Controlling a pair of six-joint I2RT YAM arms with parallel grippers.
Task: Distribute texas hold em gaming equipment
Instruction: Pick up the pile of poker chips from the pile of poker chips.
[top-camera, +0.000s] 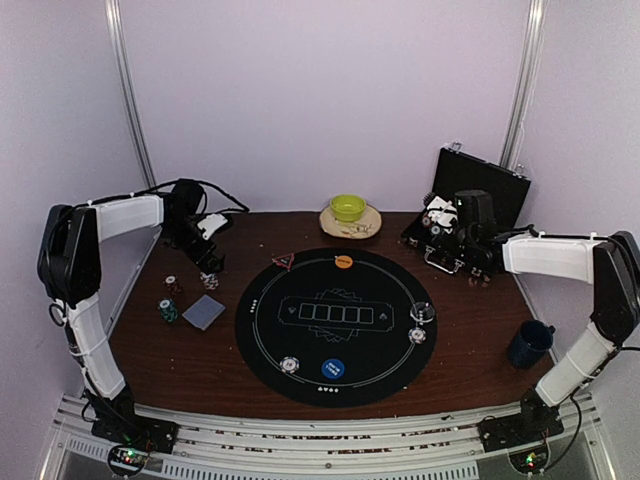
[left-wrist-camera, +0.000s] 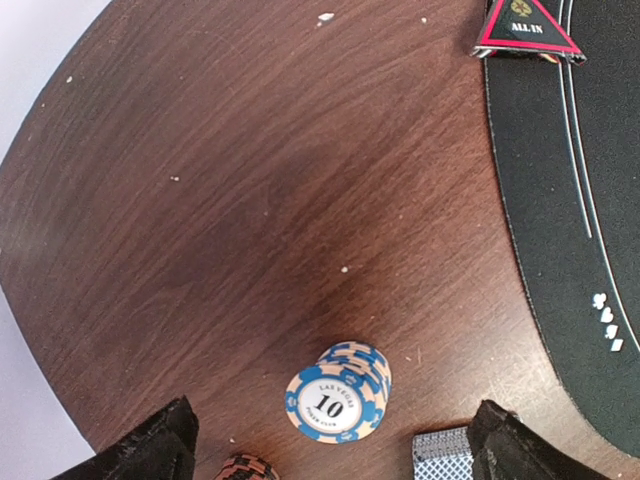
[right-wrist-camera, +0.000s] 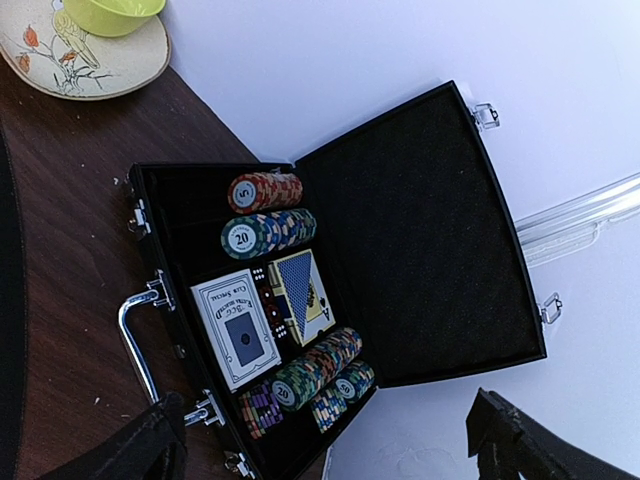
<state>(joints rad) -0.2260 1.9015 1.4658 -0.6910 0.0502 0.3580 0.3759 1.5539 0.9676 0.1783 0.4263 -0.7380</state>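
Note:
A small stack of blue-and-cream poker chips (left-wrist-camera: 335, 392) stands on the wood just ahead of my open left gripper (left-wrist-camera: 330, 450), with nothing between its fingers. A corner of the grey-blue card deck (left-wrist-camera: 443, 457) and an orange-and-black chip stack (left-wrist-camera: 247, 468) lie by the fingertips. From above, the deck (top-camera: 203, 312) and chip stacks (top-camera: 168, 310) sit left of the round black mat (top-camera: 335, 400). On the mat are the red triangle marker (top-camera: 283, 261), orange disc (top-camera: 343, 262), blue disc (top-camera: 333, 369) and clear disc (top-camera: 422, 311). My right gripper (right-wrist-camera: 330, 445) hangs open over the open case (right-wrist-camera: 420, 220) holding chip rows (right-wrist-camera: 268, 232) and cards (right-wrist-camera: 238, 328).
A green bowl (top-camera: 348, 208) on its plate (top-camera: 366, 226) stands at the back centre. A dark blue mug (top-camera: 528, 343) is at the right, near my right arm. The case lid (top-camera: 480, 180) leans against the back wall. Single chips (top-camera: 290, 365) lie on the mat.

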